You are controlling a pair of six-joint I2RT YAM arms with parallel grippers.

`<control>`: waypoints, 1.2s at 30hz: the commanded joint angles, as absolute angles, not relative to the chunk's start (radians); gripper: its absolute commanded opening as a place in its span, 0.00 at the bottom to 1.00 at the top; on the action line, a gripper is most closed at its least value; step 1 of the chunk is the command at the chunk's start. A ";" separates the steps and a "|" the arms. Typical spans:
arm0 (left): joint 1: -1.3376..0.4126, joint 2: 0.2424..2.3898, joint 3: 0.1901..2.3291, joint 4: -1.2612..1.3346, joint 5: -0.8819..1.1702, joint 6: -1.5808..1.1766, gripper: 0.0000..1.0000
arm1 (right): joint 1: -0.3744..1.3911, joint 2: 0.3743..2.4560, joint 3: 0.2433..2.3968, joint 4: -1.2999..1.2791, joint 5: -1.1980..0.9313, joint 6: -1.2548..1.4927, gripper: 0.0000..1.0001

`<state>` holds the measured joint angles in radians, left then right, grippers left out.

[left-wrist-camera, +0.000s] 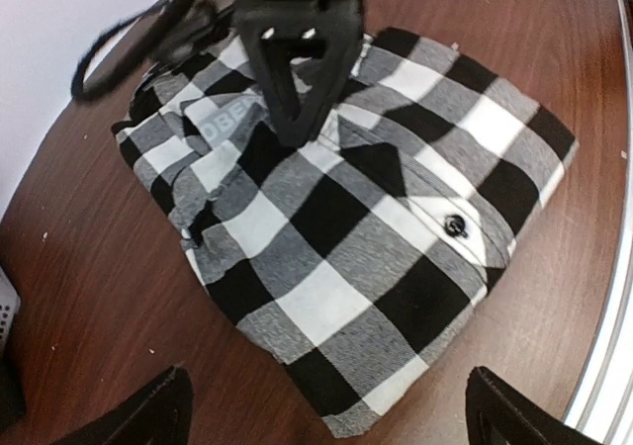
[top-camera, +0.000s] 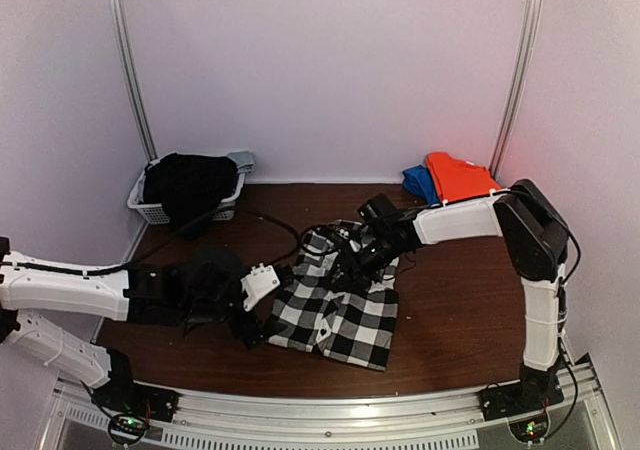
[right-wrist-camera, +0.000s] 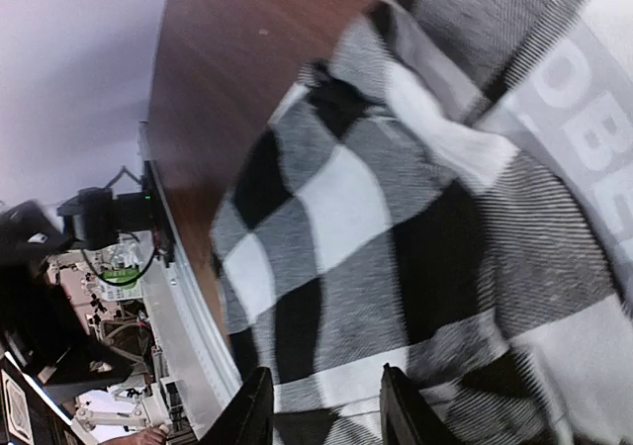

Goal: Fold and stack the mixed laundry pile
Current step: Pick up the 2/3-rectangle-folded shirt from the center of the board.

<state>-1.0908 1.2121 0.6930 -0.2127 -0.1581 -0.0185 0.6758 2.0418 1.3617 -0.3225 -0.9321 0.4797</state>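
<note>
Evidently the step in hand is folding the checked shirt point(top-camera: 335, 310), which lies mid-table as a compact, roughly squared bundle, one button showing on its upper layer. It looks close to folded, though the far edge by the collar is bunched.

The right gripper point(right-wrist-camera: 321, 410) is down on the middle of the shirt, its jaws fairly narrow with checked cloth between them. The wrist view is too close to show whether they actually pinch it, so I cannot tell if the shirt is held. The left gripper point(left-wrist-camera: 326, 405) hovers at the near-left edge with its jaws spread wide, holding nothing.

The next move probably calls for tidying the bunched collar edge.

The stack sits at the back right of the table point(top-camera: 460, 320): an orange-red garment point(top-camera: 458, 175) lying on a blue one point(top-camera: 415, 182).

At the back left, the white slatted basket point(top-camera: 150, 210) holds a black garment point(top-camera: 190, 185) heaped over its rim, not yet folded.
</note>
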 commanded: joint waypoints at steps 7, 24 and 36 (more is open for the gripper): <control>-1.381 1.507 0.733 -0.097 -0.550 0.231 0.98 | 0.696 2.214 1.422 -0.488 -0.826 0.308 0.36; -1.456 1.780 0.843 0.167 -0.780 0.446 0.78 | 0.736 2.254 1.368 -0.490 -0.851 0.235 0.36; -1.457 1.569 0.948 -0.172 -0.494 0.360 0.03 | 0.782 2.156 1.260 -0.472 -0.891 0.249 0.36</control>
<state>-1.4532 1.6344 0.8768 -0.0483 -0.6285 0.4107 0.7536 2.1441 1.3552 -0.3668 -0.9833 0.2379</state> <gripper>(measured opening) 0.067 0.354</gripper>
